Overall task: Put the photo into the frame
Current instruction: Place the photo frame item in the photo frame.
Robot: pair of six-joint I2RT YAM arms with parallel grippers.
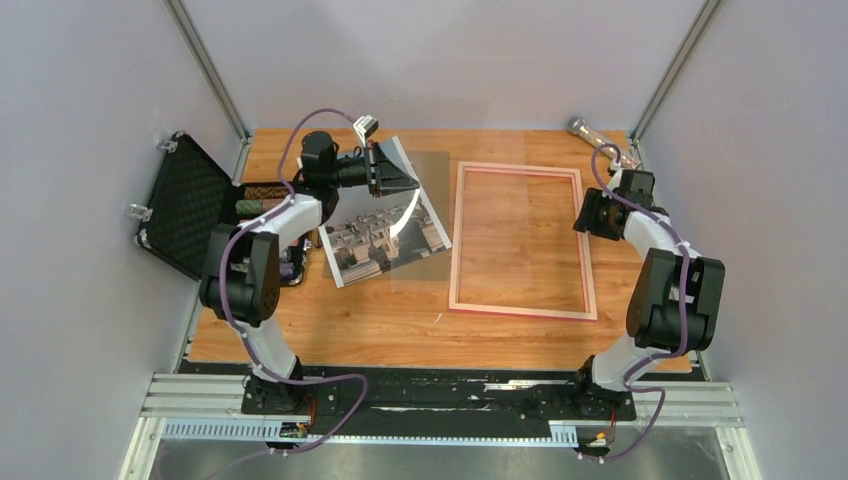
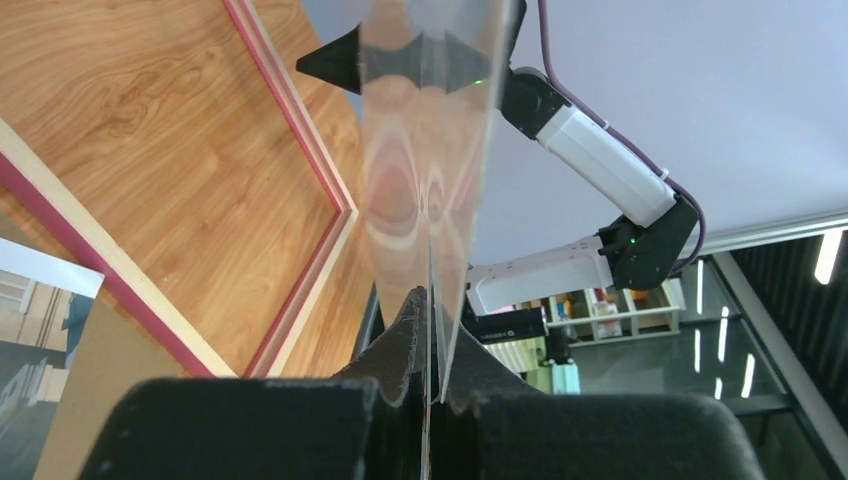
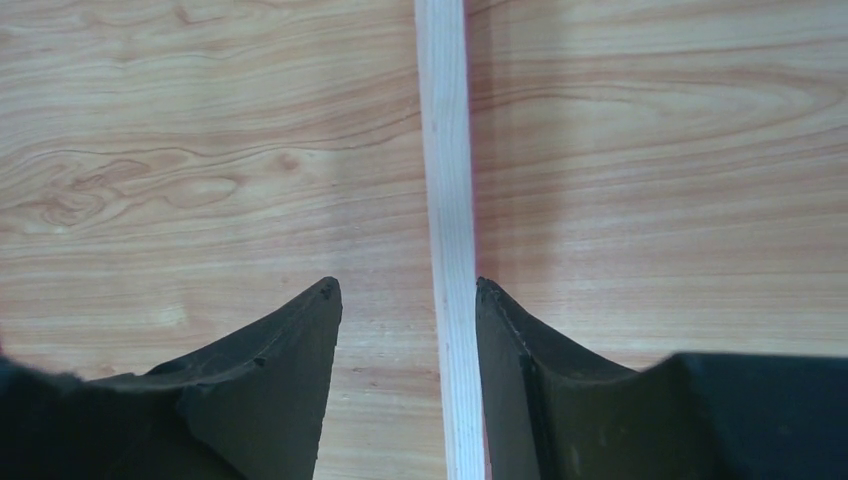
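My left gripper (image 2: 430, 300) sits right at the lens, clenched on the edge of a clear sheet (image 2: 432, 150) that rises out of it, held above the right part of the photo (image 1: 365, 245). The photo lies flat on the wooden table (image 1: 400, 325), just left of the frame (image 1: 456, 240) and outside it. My right gripper (image 3: 405, 290) is released, its jaws astride the frame's right rail, one finger apart from it, the other just beside it.

place: robot lab cell | signs: grey panel walls (image 1: 80, 80), aluminium rail (image 1: 200, 405), background shelves (image 2: 600, 305)
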